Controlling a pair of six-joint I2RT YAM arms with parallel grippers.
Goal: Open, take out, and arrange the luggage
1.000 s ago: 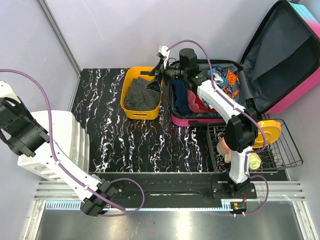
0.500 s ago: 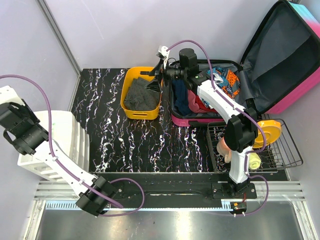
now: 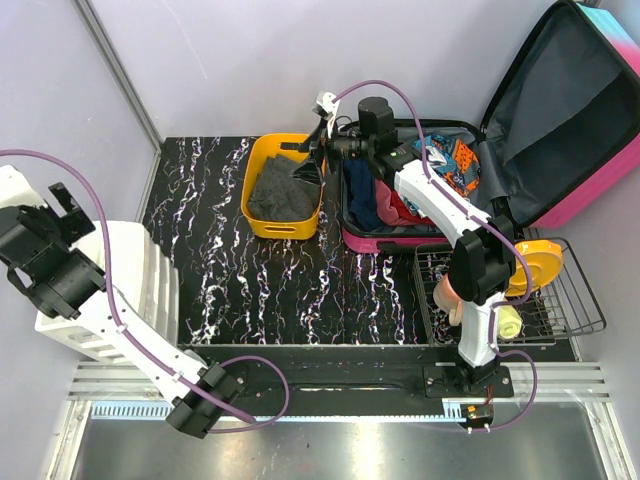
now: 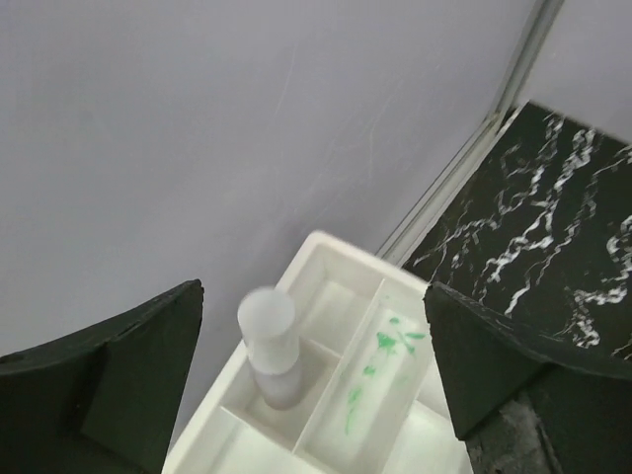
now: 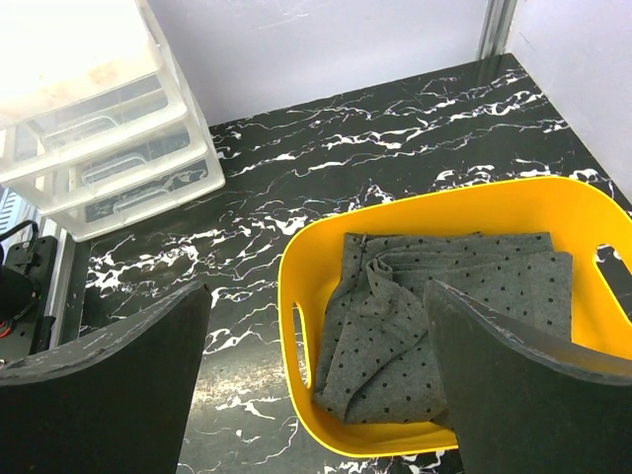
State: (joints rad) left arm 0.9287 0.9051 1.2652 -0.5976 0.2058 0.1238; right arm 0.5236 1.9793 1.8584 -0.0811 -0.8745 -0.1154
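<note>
Grey cloth (image 5: 434, 326) lies in the yellow bin (image 5: 425, 212); right gripper (image 5: 314, 326) above it, fingers spread, empty. Lift clear of the rim before reaching into the suitcase (image 3: 560, 110).

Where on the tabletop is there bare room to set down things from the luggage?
The widest bare marble lies between the white drawer unit, the yellow bin and the wire rack. A narrower strip runs left of the bin. The right side is crowded: the open luggage and the rack fill it.
</note>
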